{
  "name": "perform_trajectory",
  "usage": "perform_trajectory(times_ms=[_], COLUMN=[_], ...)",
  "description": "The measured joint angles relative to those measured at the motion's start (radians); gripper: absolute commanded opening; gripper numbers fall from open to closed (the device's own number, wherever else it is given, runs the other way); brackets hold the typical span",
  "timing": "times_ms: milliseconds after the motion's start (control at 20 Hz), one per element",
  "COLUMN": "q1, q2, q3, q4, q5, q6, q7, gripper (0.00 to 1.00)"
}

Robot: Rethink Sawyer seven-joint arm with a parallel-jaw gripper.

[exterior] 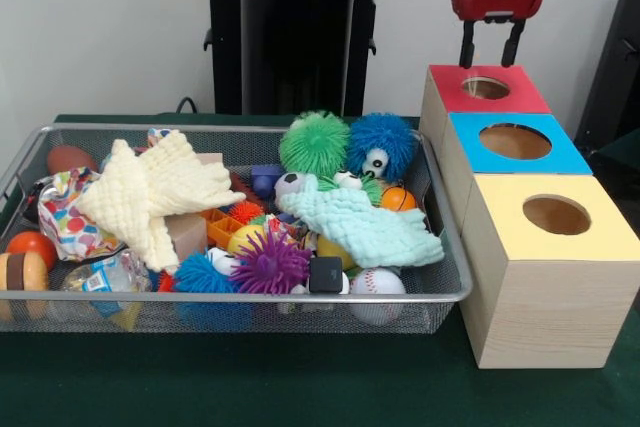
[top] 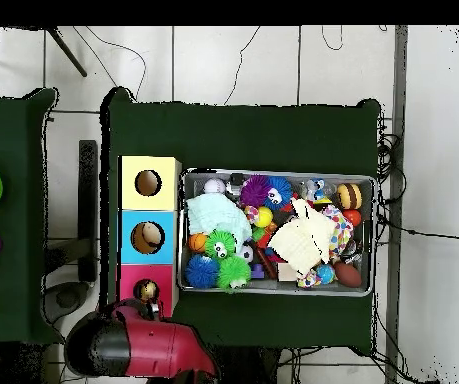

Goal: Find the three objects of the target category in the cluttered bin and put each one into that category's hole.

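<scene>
Red-faced box point(exterior: 497, 102) is where your gripper point(exterior: 491, 55) is hanging right now, directly over its round hole point(exterior: 486, 88), fingers spread apart with nothing visible between them in the front view. In the overhead view there's something small and roundish sitting right at that hole, but I honestly can't tell what it is.

The wire-mesh bin point(exterior: 250, 296) sits just left of the boxes and it's a mess. No plush animal is in plain sight. The cream cloth point(exterior: 158, 194) on the left and the mint cloth point(exterior: 362, 226) on the right are draped over a lot of stuff, so they're probably buried.

Where this could go wrong:
- you grab a cloth corner instead of a toy and drag half the pile up with it
- you mistake the blue fuzzy ball point(exterior: 380, 143) with googly eyes or the green one point(exterior: 314, 144) for a plush
- you clip the bin's right rim, since it's close to the boxes
</scene>
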Motion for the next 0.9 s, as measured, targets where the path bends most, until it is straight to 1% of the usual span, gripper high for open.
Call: perform_trajectory(times_ms=[900], q1=[0.028], q2=[0.000], q3=[-0.005], q4=[0.000], q5=[0.000], q6=[0.000], q7=[0.000], gripper=[1.00])
